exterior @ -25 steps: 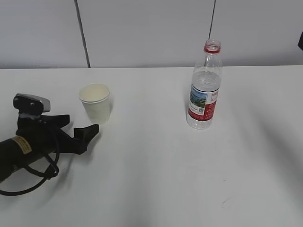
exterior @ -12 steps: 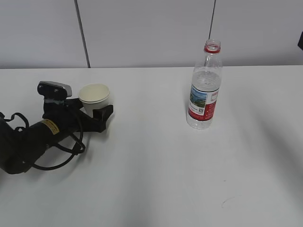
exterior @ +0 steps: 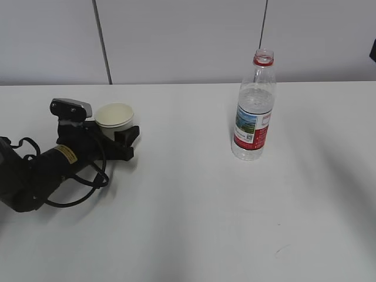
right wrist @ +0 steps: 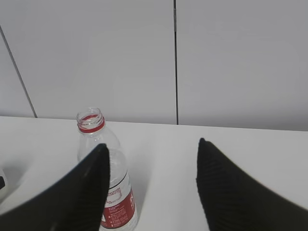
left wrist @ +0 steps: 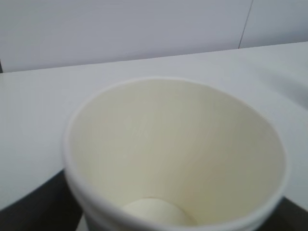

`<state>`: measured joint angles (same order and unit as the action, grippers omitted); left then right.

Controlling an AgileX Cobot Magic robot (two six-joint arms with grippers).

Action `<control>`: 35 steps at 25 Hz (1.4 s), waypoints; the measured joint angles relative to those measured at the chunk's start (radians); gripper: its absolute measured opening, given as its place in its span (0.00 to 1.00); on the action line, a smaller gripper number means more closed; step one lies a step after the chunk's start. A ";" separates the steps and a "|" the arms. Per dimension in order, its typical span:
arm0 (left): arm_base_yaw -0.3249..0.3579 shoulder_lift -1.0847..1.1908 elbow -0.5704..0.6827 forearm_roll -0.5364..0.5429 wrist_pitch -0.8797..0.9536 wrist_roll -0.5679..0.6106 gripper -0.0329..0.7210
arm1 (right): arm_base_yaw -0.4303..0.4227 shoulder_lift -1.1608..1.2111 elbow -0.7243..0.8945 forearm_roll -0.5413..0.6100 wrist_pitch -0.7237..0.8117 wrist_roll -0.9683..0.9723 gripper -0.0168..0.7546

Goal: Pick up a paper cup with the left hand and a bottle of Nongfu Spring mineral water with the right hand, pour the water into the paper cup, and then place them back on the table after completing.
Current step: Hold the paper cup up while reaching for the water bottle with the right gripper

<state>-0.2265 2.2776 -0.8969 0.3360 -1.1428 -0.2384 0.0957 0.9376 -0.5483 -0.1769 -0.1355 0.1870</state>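
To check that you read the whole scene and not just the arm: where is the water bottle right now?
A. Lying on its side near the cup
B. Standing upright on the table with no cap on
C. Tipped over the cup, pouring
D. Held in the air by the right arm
B: the water bottle stands upright on the table, its red-ringed neck open, well apart from the paper cup, and nothing grips it.

Cream paper cup [exterior: 115, 119]; clear bottle [exterior: 253, 110] with a red neck ring and red-and-white, perhaps partly green, label; white table [exterior: 194, 205].
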 joint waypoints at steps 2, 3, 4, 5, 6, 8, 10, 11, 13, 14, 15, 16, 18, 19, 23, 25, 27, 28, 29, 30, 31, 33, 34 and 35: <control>0.000 0.002 0.000 0.000 0.000 0.000 0.66 | 0.000 0.000 0.000 0.000 0.000 0.000 0.58; 0.000 0.003 0.000 0.001 -0.002 0.000 0.63 | 0.000 0.000 0.000 0.000 0.000 0.000 0.58; 0.000 0.003 0.000 0.002 -0.002 0.000 0.61 | 0.000 0.000 0.000 0.000 0.000 0.000 0.58; 0.000 0.003 0.000 0.003 -0.003 0.000 0.59 | 0.000 0.000 0.000 0.000 0.000 0.000 0.58; 0.000 0.003 0.000 0.004 -0.004 0.000 0.58 | 0.000 0.000 0.000 0.000 0.000 0.000 0.58; 0.000 0.003 0.000 0.007 -0.003 0.000 0.57 | 0.000 0.000 0.000 0.000 0.000 0.000 0.58; 0.000 0.003 0.000 0.008 -0.004 0.000 0.57 | 0.000 0.000 0.000 0.000 0.000 0.000 0.58; 0.000 0.003 0.000 0.008 -0.004 0.000 0.57 | 0.000 0.000 0.000 0.000 0.000 0.000 0.58; 0.000 0.003 0.000 0.009 -0.004 0.000 0.57 | 0.000 0.000 0.000 0.000 0.000 0.000 0.58; 0.000 0.003 0.000 0.011 -0.004 0.000 0.57 | 0.000 0.000 0.000 0.000 0.000 0.000 0.58; 0.000 0.003 0.000 0.013 -0.004 0.000 0.57 | 0.000 0.005 0.000 0.000 0.000 0.000 0.58; 0.000 0.003 0.000 0.019 -0.004 0.000 0.57 | 0.000 0.012 0.000 0.000 0.000 0.000 0.58; 0.000 0.003 0.000 0.032 -0.004 0.000 0.57 | 0.000 0.041 0.000 0.000 -0.001 0.002 0.58; 0.000 0.003 0.000 0.035 -0.005 0.000 0.57 | 0.000 0.060 0.000 0.000 -0.002 0.007 0.58; 0.000 0.003 0.000 0.038 -0.006 0.000 0.56 | 0.000 0.124 0.000 -0.002 -0.048 0.034 0.66; 0.000 0.003 0.000 0.038 -0.006 0.000 0.56 | 0.000 0.157 0.000 -0.004 -0.083 0.038 0.77; 0.000 0.003 0.000 0.039 -0.006 0.000 0.56 | 0.000 0.189 0.000 -0.018 -0.110 0.040 0.85; 0.000 0.003 0.000 0.039 -0.006 0.000 0.56 | 0.000 0.208 0.000 -0.023 -0.129 0.041 0.87; 0.000 0.003 0.000 0.040 -0.006 0.000 0.56 | 0.000 0.229 0.000 -0.027 -0.151 0.041 0.87; 0.000 0.003 0.000 0.041 -0.006 0.000 0.56 | 0.000 0.248 0.000 -0.034 -0.173 0.042 0.88; 0.000 0.003 0.000 0.041 -0.006 0.000 0.56 | 0.000 0.272 0.000 -0.046 -0.203 0.042 0.88; 0.000 0.003 0.000 0.042 -0.006 0.000 0.56 | 0.000 0.319 0.000 -0.069 -0.272 0.044 0.88; 0.000 0.003 0.000 0.042 -0.006 0.000 0.56 | 0.000 0.345 0.000 -0.080 -0.311 0.044 0.88; 0.000 0.003 0.000 0.042 -0.006 0.000 0.56 | 0.000 0.371 0.000 -0.090 -0.349 0.044 0.88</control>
<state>-0.2265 2.2804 -0.8969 0.3780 -1.1487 -0.2384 0.0957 1.3087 -0.5483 -0.2668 -0.4842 0.2306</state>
